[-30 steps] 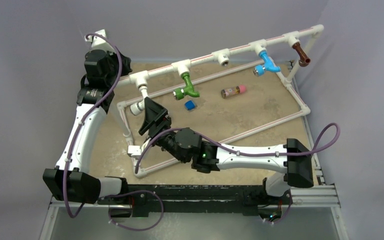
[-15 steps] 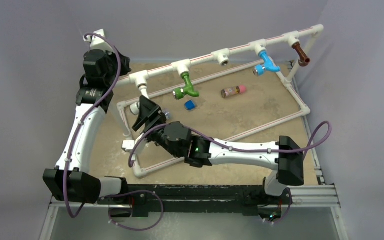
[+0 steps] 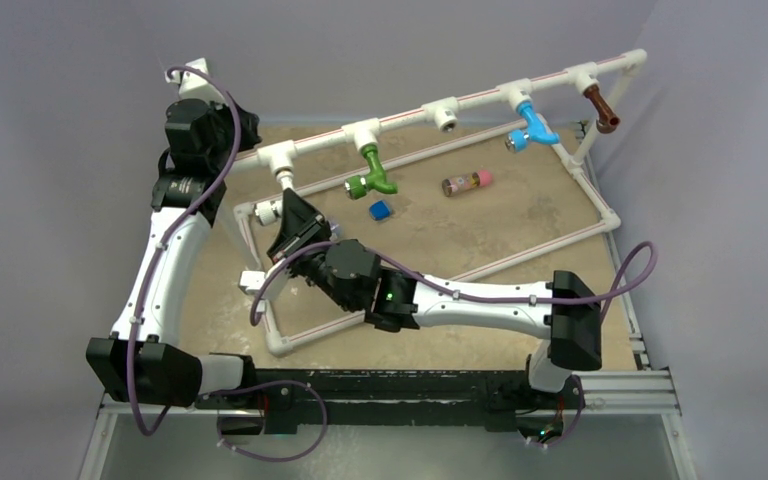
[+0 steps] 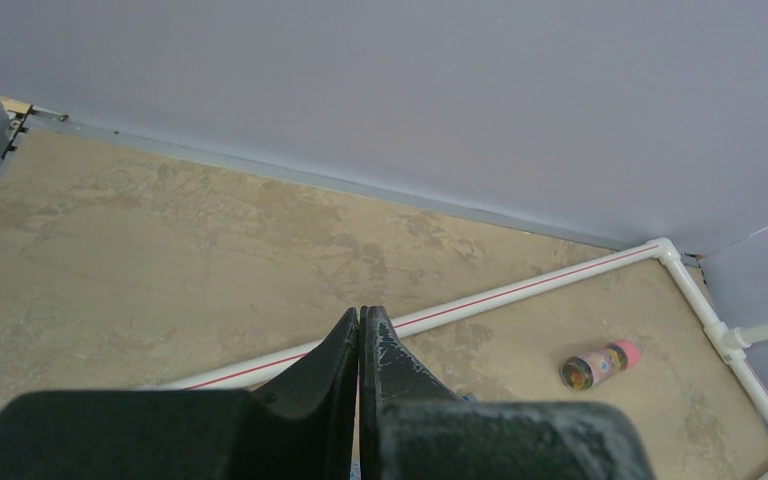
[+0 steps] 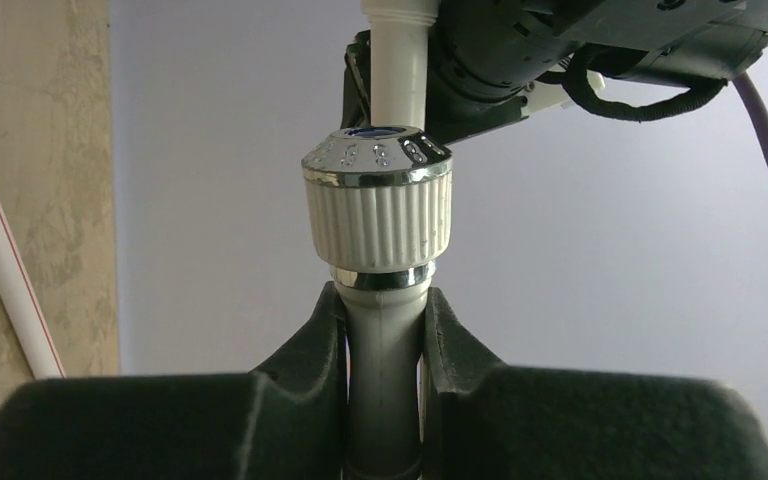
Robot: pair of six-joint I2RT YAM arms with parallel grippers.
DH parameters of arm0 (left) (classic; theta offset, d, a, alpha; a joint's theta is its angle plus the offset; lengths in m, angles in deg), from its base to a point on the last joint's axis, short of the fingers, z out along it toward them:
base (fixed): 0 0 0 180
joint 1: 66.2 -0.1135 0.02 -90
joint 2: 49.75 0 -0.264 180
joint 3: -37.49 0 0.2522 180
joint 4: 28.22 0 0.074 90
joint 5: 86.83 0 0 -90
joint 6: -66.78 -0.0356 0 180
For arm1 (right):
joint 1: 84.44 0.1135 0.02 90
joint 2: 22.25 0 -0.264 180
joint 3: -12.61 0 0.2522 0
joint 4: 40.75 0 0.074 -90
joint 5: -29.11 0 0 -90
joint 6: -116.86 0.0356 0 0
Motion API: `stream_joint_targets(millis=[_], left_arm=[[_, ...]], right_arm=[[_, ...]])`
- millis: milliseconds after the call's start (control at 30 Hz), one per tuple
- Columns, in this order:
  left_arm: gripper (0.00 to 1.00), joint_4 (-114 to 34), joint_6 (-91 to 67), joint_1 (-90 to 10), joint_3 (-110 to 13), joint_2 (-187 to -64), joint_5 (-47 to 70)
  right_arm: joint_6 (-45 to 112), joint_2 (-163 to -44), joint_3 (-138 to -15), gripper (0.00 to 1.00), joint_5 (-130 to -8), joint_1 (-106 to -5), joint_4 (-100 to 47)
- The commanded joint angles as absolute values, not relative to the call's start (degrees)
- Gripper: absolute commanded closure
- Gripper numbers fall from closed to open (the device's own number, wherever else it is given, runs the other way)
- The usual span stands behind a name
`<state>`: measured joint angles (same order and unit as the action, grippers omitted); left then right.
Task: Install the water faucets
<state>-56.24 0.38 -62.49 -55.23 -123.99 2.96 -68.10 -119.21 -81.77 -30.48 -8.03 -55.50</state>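
Observation:
Four water faucets hang from the raised white pipe frame (image 3: pixel 405 122): white (image 3: pixel 269 211), green (image 3: pixel 372 172), blue (image 3: pixel 532 126) and brown (image 3: pixel 601 108). My right gripper (image 3: pixel 294 224) is shut on the white faucet. In the right wrist view its grey-white body (image 5: pixel 385 370) is pinched between the fingers just below the ribbed knob (image 5: pixel 378 205), with the gripper (image 5: pixel 384 296) right under that knob. One T-fitting (image 3: pixel 447 117) between the green and blue faucets has an open socket. My left gripper (image 4: pixel 360 314) is shut on nothing, raised above the table's far left.
A small blue cube (image 3: pixel 379 210) and a pink-capped little bottle (image 3: pixel 467 183) lie on the sandy board inside the frame. The bottle (image 4: pixel 595 365) also shows in the left wrist view beside a floor pipe (image 4: pixel 520 291). Grey walls close in behind and on the right.
My right arm has moved left and back to the white faucet, and its jaws have closed on it. The left arm has not moved.

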Motion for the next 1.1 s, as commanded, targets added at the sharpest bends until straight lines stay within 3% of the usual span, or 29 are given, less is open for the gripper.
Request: stream_joint_targets(millis=[0, 233, 433, 1067], left_arm=[[1.0, -65.71, 0.69, -64.16, -52.1, -125.94, 2.91], [1.0, -65.59, 0.86, -64.17, -52.22, -124.65, 5.05], [1.0, -64.93, 0.51, -64.15, -51.97, -124.1, 6.45], [1.0, -64.92, 0.51, -64.17, -52.03, -124.63, 7.63]], right_arm=[[-64.91, -121.06, -83.06, 1.0, -29.26, -8.41, -61.03], [-56.18, -121.84, -79.51, 1.0, -26.56, -7.94, -78.29], [-40.58, -122.3, -77.72, 1.0, -25.62, -7.88, -84.67], [32.38, -120.25, -75.3, 1.0, -23.57, -8.67, -96.67]])
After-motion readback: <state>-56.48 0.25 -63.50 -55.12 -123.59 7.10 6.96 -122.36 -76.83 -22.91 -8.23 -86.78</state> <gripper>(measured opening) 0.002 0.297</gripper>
